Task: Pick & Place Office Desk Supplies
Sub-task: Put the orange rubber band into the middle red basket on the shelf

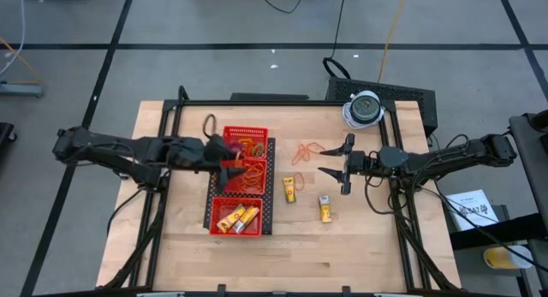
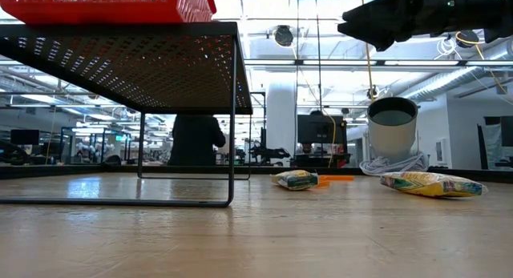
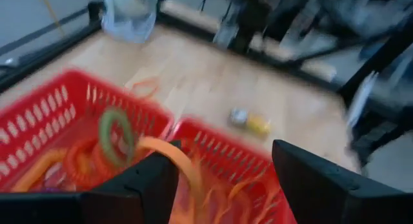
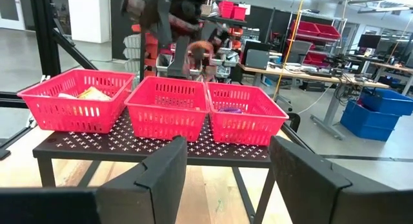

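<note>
Left gripper [image 1: 229, 157]: above the middle basket of the red three-basket tray [image 1: 267, 179], jaws spread; in the left wrist view an orange rubber band [image 3: 177, 161] sits between the fingers [image 3: 139, 185], and contact cannot be made out.

Right gripper [image 1: 336, 163]: over the bare table [image 1: 360, 237] at 3 o'clock from the tray, jaws spread wide, nothing between them.

Tray: on a black perforated stand [image 2: 160, 66], left of table centre; three baskets in a row running 12 to 6 o'clock.

Rubber bands in tray [image 1: 248, 179]: orange loops fill the middle basket, with more, plus a green ring [image 3: 116, 133], in the basket at 12 o'clock.

Loose rubber bands [image 1: 306, 151]: on the table at 2 o'clock from the tray, near the right gripper.

Yellow packets [image 1: 238, 217]: in the basket at 6 o'clock.

Loose packets: one [image 1: 291, 189] just right of the stand, another [image 1: 325, 209] at 4 o'clock from it.

White-grey round object [image 1: 364, 109]: table's far right corner.

Person [image 2: 196, 140]: dark figure in the room beyond the table, seen from behind.
</note>
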Robot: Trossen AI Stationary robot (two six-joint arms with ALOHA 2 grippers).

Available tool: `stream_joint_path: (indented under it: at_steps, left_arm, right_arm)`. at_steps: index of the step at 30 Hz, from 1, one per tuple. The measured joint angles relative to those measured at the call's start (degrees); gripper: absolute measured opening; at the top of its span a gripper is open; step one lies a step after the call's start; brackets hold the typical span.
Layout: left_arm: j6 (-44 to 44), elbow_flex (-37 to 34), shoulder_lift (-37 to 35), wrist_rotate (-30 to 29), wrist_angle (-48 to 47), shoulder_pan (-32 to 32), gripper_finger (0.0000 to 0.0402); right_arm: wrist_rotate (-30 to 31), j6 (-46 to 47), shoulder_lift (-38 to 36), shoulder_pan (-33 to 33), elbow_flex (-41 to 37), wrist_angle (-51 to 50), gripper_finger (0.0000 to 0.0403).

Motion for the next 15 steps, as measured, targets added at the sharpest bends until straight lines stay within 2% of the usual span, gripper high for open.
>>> stream_joint_path:
  at_steps: [7, 15]
  left_arm:
    - [-3.9, 0.0, -1.7, 3.2, -0.7, -1.5, 0.0255]
    - [-4.1, 0.1, 2.0, 5.1, -3.7, -2.4, 0.0255]
  right_arm:
    - [0.0, 0.0, 0.0, 0.0, 0.0, 0.0, 0.0210]
    - [0.0, -0.1, 0.0, 0.0, 0.0, 0.0, 0.0210]
